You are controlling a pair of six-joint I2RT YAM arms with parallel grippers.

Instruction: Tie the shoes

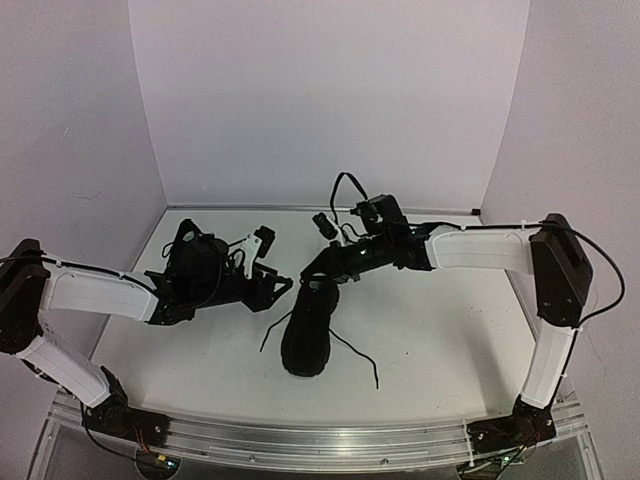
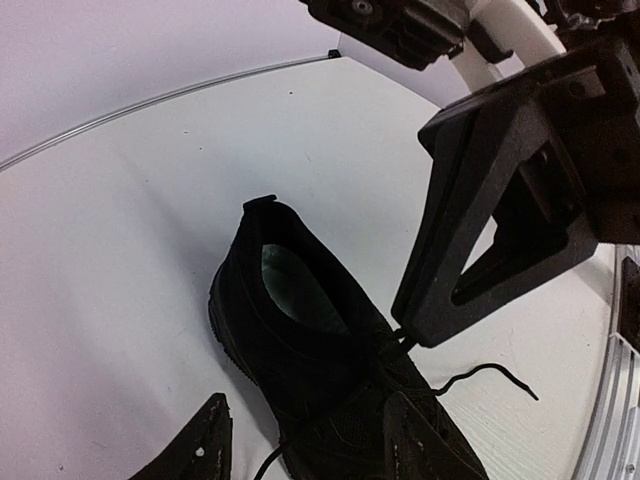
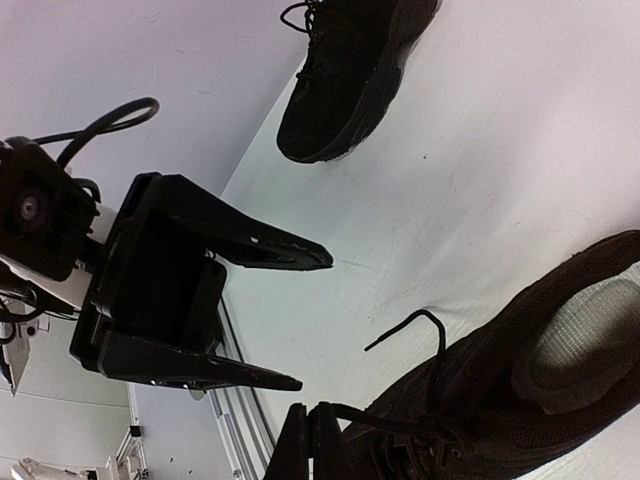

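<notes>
Right hand [image 3: 310, 415] clenched on a lace [image 3: 400, 329], shoe [image 1: 303, 345] lengthwise near-to-far, toe toward the arms; left hand [image 3: 314, 322] released.

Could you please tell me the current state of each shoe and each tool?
Centre shoe: upright, laces untied.
Other shoe: upright on its sole; lacing unclear.
Left tool: open, holding nothing.
Right tool: shut on a lace of the centre shoe.

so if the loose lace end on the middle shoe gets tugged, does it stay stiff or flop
Probably floppy: the lace trails in thin, uneven curves. A hard tug could drag the shoe too, since it just rests on the smooth table.
</notes>
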